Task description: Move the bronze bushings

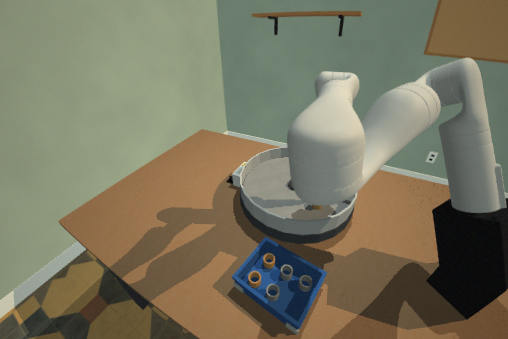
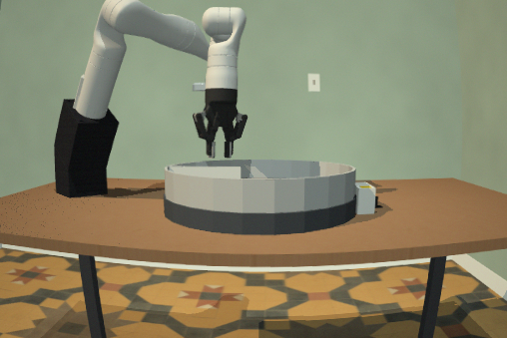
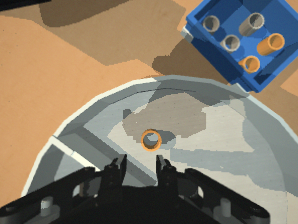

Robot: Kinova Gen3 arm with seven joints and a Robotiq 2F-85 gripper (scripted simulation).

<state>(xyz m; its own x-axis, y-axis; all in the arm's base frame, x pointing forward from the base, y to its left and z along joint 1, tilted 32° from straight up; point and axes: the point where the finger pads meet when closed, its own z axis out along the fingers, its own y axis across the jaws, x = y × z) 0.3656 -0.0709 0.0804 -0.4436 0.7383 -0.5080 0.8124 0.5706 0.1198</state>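
Observation:
One bronze bushing (image 3: 151, 140) stands upright on an open end on the grey disc of the turntable (image 2: 259, 193), well in from the rim. In the top view only a sliver of the bushing (image 1: 315, 207) shows under the arm. My gripper (image 2: 220, 149) hangs higher than the rim, straight over the bushing, with its fingers partly open and nothing between them. The blue crate (image 1: 278, 278) holds two bronze bushings (image 1: 269, 260) (image 1: 254, 279) and three steel ones (image 1: 286, 272) (image 1: 305, 283) (image 1: 272, 291). The hub is hidden by my arm.
A raised wall rings the turntable, and a low divider (image 3: 75, 150) crosses the disc to the left of the bushing. A small white box (image 2: 364, 197) sits against the turntable's side. The arm's black base (image 2: 82, 152) stands at the table's edge.

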